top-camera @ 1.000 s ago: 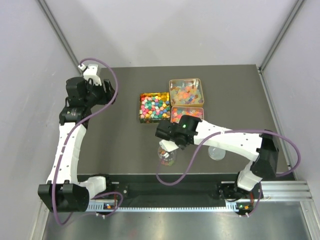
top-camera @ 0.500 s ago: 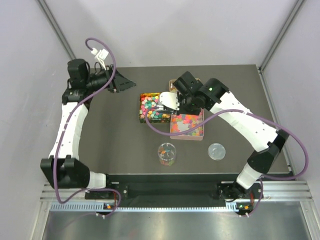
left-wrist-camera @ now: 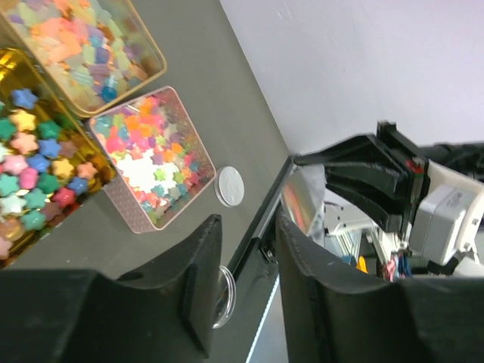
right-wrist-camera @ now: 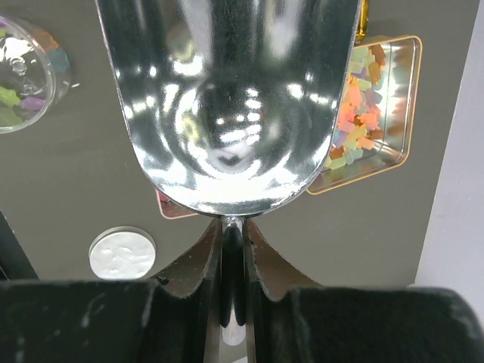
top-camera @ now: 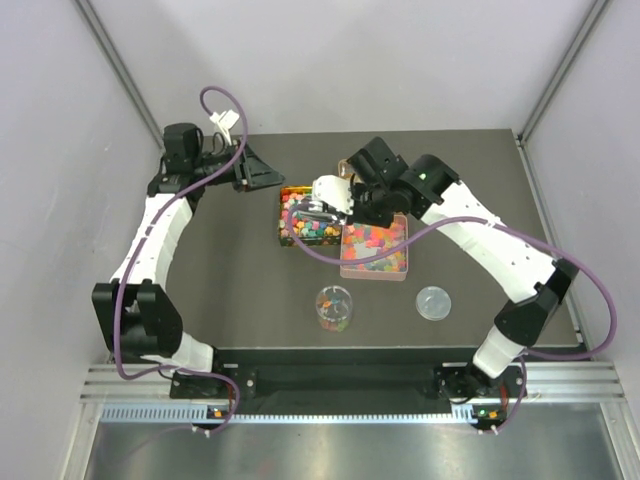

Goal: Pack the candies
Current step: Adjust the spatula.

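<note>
The candies fill a gold tin [top-camera: 287, 236], a pink tin [top-camera: 375, 270] and a third tin [right-wrist-camera: 401, 91] at the back, half hidden under my right arm in the top view. Several more lie in a clear cup [top-camera: 334, 307] near the front. My right gripper [right-wrist-camera: 232, 240] is shut on the handle of a shiny metal scoop [right-wrist-camera: 227, 98]. The scoop [top-camera: 322, 196] hovers over the gold tin, and no candy shows in its bowl. My left gripper [left-wrist-camera: 246, 261] hangs open and empty at the back left [top-camera: 262, 175], away from the tins.
A round clear lid [top-camera: 434, 301] lies right of the cup. The table's front edge and black rail [top-camera: 330, 355] run just in front of the cup. Grey walls close in the table at the back and on both sides.
My right arm carried the scoop from over the cup back to the tins, then left over the gold tin. My left arm swung right along the back edge, its jaws narrowing.
</note>
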{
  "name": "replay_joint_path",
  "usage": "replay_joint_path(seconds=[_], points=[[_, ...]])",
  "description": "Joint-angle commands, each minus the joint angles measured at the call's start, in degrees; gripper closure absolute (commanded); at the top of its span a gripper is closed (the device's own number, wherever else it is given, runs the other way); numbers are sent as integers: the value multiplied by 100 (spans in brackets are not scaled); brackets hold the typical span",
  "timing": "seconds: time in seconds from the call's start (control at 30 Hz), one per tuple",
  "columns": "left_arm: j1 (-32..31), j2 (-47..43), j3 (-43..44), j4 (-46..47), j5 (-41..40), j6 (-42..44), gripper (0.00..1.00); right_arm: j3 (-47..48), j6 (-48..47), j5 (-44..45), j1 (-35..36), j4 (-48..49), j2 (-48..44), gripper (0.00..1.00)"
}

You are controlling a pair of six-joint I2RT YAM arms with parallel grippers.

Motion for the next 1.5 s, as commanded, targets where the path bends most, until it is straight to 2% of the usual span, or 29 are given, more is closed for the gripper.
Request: replay_joint_path(seconds=[0.0, 0.33, 0.53, 0.63, 0.67, 0.73, 0.77, 0.87, 0.93, 0.97, 1.03, 1.07, 1.13, 1.17, 1.2, 1.23, 1.27, 1.3, 1.33, 1.37, 1.43, 1.47], points=[[-287, -66, -14, 124, 342, 102, 62, 376, 134, -202, -195, 445, 167, 100], [-577, -22, -85, -43, 413, 181, 59, 737, 170, -193, -336, 594, 747, 100], [-683, 101, -102, -87, 369, 252, 64, 825, 214, -193, -398, 638, 739, 100], [-753, 268, -59, -87, 343, 287, 74, 860, 222, -193, -398, 656, 625, 100], [-779, 312, -41, -79, 334, 287, 82, 895, 240, -185, -398, 691, 590, 100], [-806, 452, 29, -87, 342, 331, 89, 939, 258, -193, -398, 691, 485, 100], [-815, 497, 56, -87, 351, 357, 100, 1009, 275, -385, -398, 700, 449, 100], [-832, 672, 153, 17, 474, 235, 100, 1071, 319, -509, -398, 770, 256, 100], [-832, 821, 109, 525, 850, -54, 100, 1098, 328, -580, -398, 814, 116, 100], [-832, 866, 56, 841, 1044, -560, 100, 1132, 345, -632, -398, 831, 71, 100], [-832, 1006, -242, 2481, 1578, -1396, 100, 1150, 346, -738, -398, 867, -69, 100], [-832, 1068, -365, 3158, 1738, -2514, 100, 1159, 363, -834, -398, 884, -113, 100], [-832, 1260, -576, 5148, 2168, -3584, 100, 1185, 398, -966, -398, 911, -253, 100], [-832, 1314, -551, 5542, 2275, -4215, 100, 1186, 407, -1080, -398, 928, -298, 100], [-832, 1341, -368, 5555, 2407, -4222, 100, 1194, 442, -1125, -398, 954, -333, 100], [-832, 1384, -218, 4955, 2512, -4091, 100, 1194, 460, -1160, -398, 972, -403, 100], [-841, 1393, -34, 4209, 2783, -3211, 100, 1186, 460, -1265, -398, 972, -430, 100], [-841, 1428, 603, 3192, 2951, -2384, 100, 1186, 460, -1327, -407, 964, -456, 100], [-832, 1611, 1001, 1781, 3136, -1428, 100, 1142, 460, -1371, -407, 955, -517, 100], [-815, 1665, 1266, 819, 3172, -861, 100, 1098, 460, -1458, -416, 972, -561, 100], [-806, 1614, 1216, 1265, 3173, -1250, 100, 984, 460, -1538, -416, 998, -658, 98], [-806, 1613, 1225, 1266, 3173, -1312, 100, 949, 529, -1590, -424, 1016, -685, 92]])
